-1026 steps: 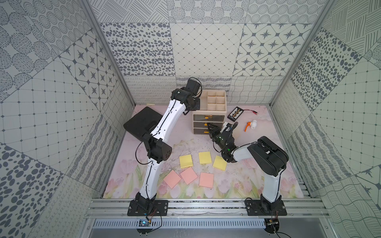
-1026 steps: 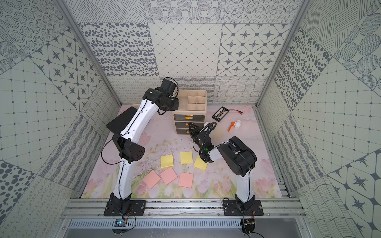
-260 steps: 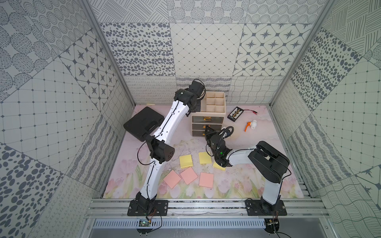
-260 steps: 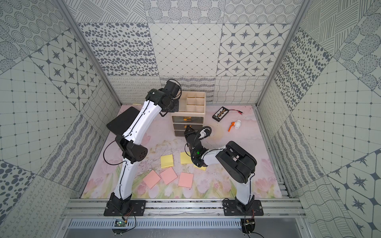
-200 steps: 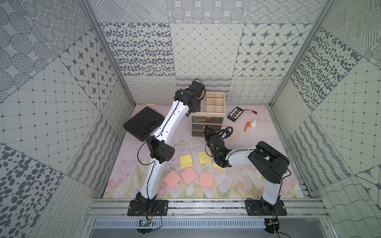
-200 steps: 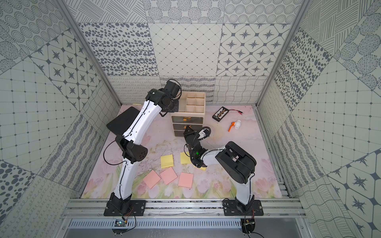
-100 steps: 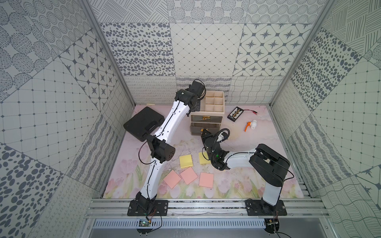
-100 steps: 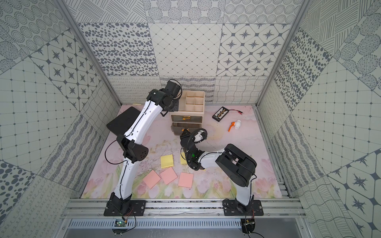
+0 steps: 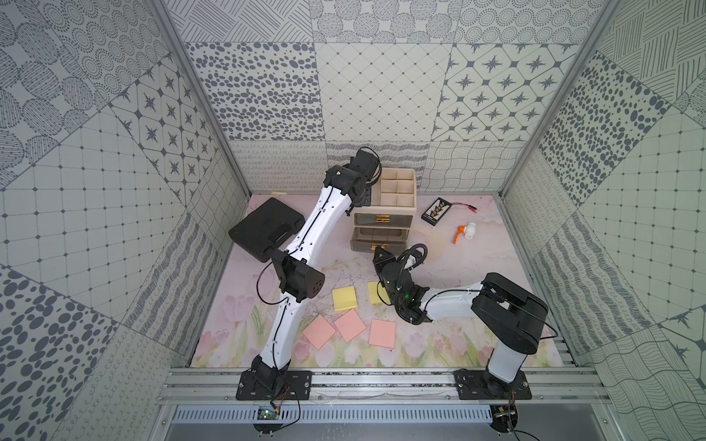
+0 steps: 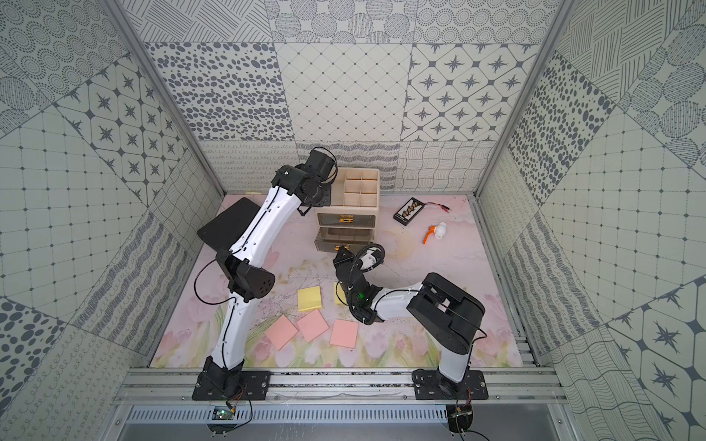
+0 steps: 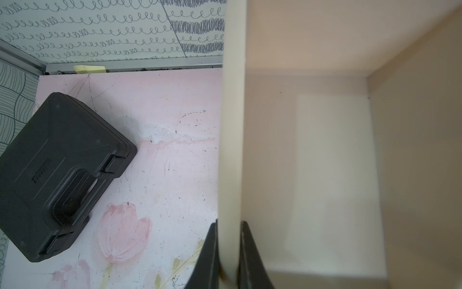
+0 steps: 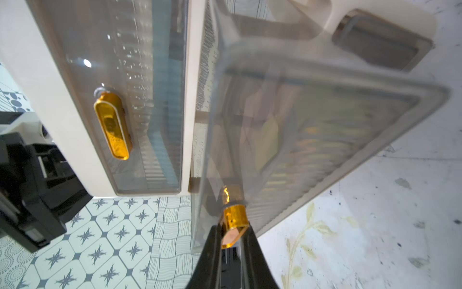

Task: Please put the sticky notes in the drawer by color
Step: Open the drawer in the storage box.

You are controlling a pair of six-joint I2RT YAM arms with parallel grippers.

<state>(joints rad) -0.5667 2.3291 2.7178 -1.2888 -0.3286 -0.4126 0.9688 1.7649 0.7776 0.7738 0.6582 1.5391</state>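
The drawer [image 9: 397, 204], a cream chest with a divided top tray, stands at the back. My left gripper [image 11: 228, 222] is shut on its left wall. My right gripper [image 12: 231, 226] is shut on the gold handle [image 12: 233, 216] of a lower smoky drawer [image 9: 380, 239], which is pulled out. The top drawer is closed, and a blue band [image 12: 160, 100] shows through its front. Three yellow sticky notes [image 9: 344, 299] [image 9: 373, 292] lie on the mat, the second partly under my right arm and the third hidden by it. Three pink sticky notes [image 9: 319, 331] [image 9: 350, 325] [image 9: 382, 333] lie nearer the front.
A flat black case [image 9: 265, 229] lies left of the chest. Right of the chest are a small black holder [image 9: 437, 210] with a red wire and an orange and white part [image 9: 466, 232]. A yellow paper scrap [image 11: 89, 68] sits by the back wall.
My right gripper has drawn the lower drawer out towards the front, and my right arm has swung left over a yellow note. The left gripper has stayed on the chest wall.
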